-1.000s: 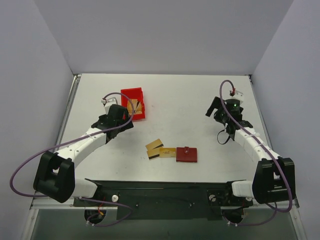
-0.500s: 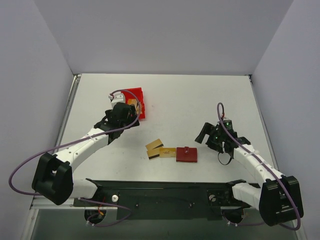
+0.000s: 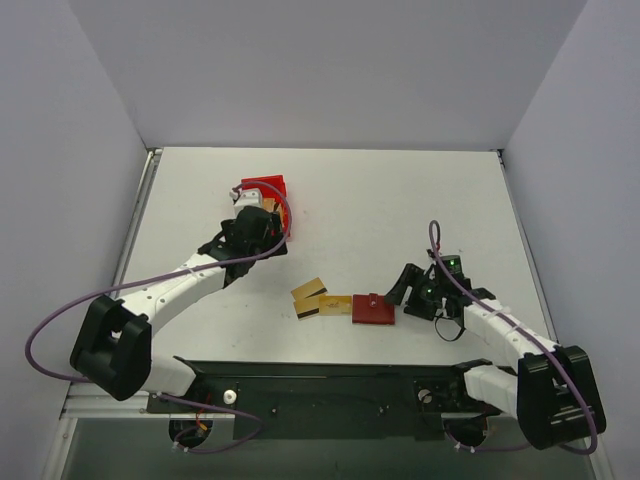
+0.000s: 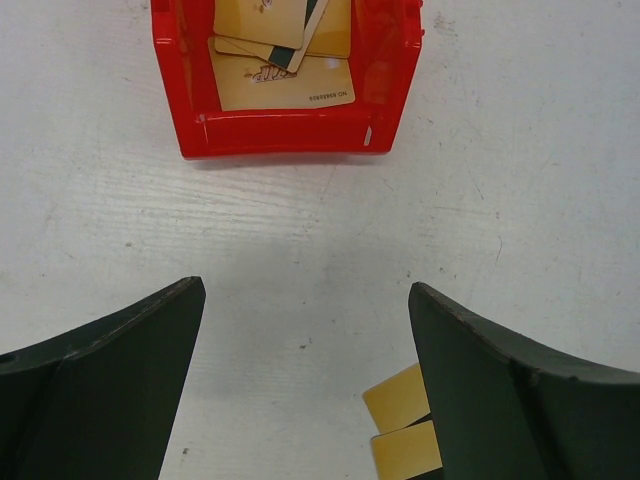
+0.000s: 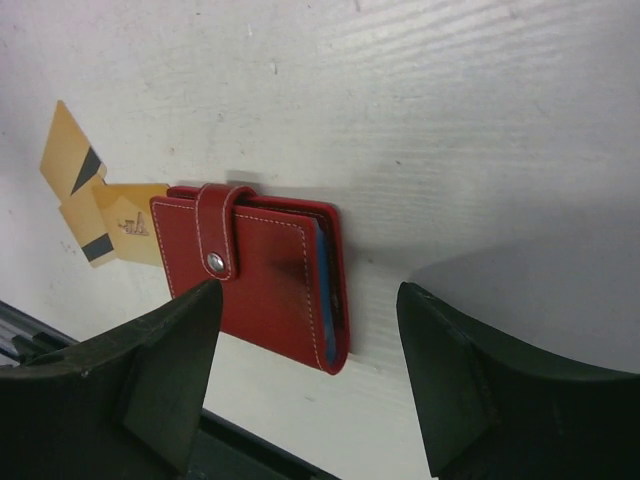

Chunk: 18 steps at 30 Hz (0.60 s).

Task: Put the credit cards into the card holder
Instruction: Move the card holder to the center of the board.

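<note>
The card holder (image 3: 373,309), a dark red wallet snapped shut, lies flat near the table's front middle; it also shows in the right wrist view (image 5: 260,270), with a blue inner edge. Three gold-tan credit cards (image 3: 318,299) lie overlapping just left of it, also seen in the right wrist view (image 5: 75,165) and the left wrist view (image 4: 400,395). More cards (image 4: 280,60) lie in the red bin (image 4: 290,135). My right gripper (image 3: 402,284) (image 5: 310,288) is open and empty over the wallet's right edge. My left gripper (image 3: 262,230) (image 4: 305,288) is open and empty between the bin and the loose cards.
The red bin (image 3: 268,187) stands at the back left, partly hidden by my left wrist. The black base rail (image 3: 320,385) runs along the table's near edge, close to the wallet. Grey walls enclose the left, right and back sides.
My right arm has swung from the back right down and left to the wallet. My left gripper has shifted slightly right, near the bin.
</note>
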Each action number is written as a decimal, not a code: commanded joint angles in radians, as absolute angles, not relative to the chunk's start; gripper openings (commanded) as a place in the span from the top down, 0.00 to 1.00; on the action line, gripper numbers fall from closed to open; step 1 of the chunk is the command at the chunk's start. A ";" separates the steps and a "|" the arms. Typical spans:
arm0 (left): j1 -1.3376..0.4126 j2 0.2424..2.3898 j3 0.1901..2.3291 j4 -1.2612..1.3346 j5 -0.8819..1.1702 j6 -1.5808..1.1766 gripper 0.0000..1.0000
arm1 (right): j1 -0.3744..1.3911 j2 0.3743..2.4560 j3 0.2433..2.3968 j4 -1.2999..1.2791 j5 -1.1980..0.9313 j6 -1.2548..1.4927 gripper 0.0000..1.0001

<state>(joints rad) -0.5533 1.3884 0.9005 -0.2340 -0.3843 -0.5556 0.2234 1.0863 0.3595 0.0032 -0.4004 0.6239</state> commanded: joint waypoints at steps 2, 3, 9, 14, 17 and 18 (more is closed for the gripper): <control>-0.563 1.393 0.954 -0.187 -0.371 -0.540 0.06 | 0.227 1.172 0.331 0.095 -0.472 0.635 0.37; -0.564 1.391 0.954 -0.183 -0.370 -0.540 0.06 | 0.227 1.181 0.328 0.107 -0.476 0.638 0.38; -0.568 1.417 0.968 -0.178 -0.370 -0.532 0.06 | 0.229 1.198 0.327 0.115 -0.465 0.635 0.44; -0.568 1.445 0.980 -0.178 -0.365 -0.535 0.06 | 0.235 1.216 0.331 0.121 -0.472 0.632 0.57; -0.568 1.454 0.976 -0.167 -0.357 -0.540 0.06 | 0.238 1.241 0.345 0.123 -0.488 0.627 0.67; -0.569 1.459 0.980 -0.169 -0.359 -0.540 0.06 | 0.239 1.258 0.347 0.124 -0.491 0.627 0.69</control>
<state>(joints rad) -0.5625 1.4475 0.9360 -0.2161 -0.3683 -0.5415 0.2253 1.2118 0.3481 0.1516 -0.4877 0.6365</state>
